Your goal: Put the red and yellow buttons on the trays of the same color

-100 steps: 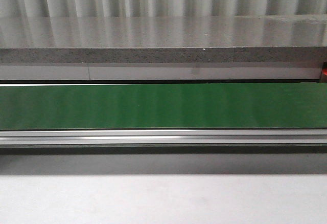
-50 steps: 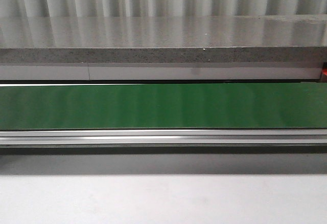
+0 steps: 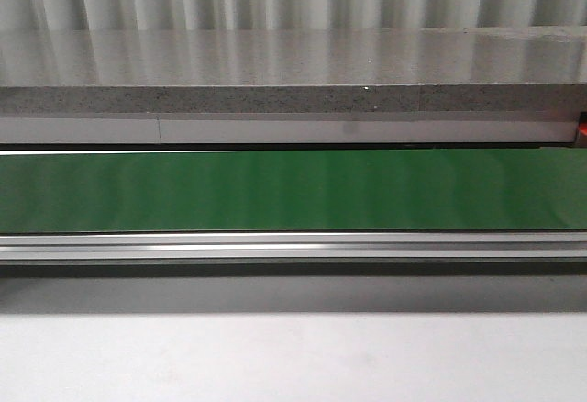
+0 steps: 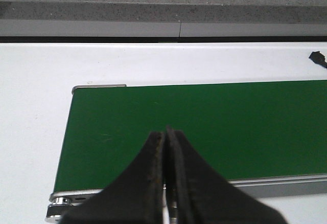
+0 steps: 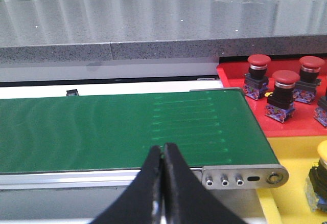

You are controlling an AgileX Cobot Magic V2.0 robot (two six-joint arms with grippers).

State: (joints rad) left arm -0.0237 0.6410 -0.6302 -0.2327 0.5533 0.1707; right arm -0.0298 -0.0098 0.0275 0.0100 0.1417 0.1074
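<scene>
In the right wrist view, four red buttons (image 5: 282, 94) stand on the red tray (image 5: 232, 74) past the belt's end. A yellow button (image 5: 322, 175) stands on the yellow tray (image 5: 291, 152), cut by the frame edge. My right gripper (image 5: 162, 148) is shut and empty, over the near edge of the green belt (image 5: 102, 129). My left gripper (image 4: 165, 132) is shut and empty, over the near edge of the belt (image 4: 204, 121) by its other end. No button lies on the belt in any view. Neither gripper shows in the front view.
The front view shows the green belt (image 3: 293, 191) with its metal rail (image 3: 293, 246) and a grey stone ledge (image 3: 293, 72) behind it. A small black part (image 4: 318, 57) lies on the white table (image 4: 30, 111) beyond the belt. The belt's end bracket (image 5: 245, 177) borders the yellow tray.
</scene>
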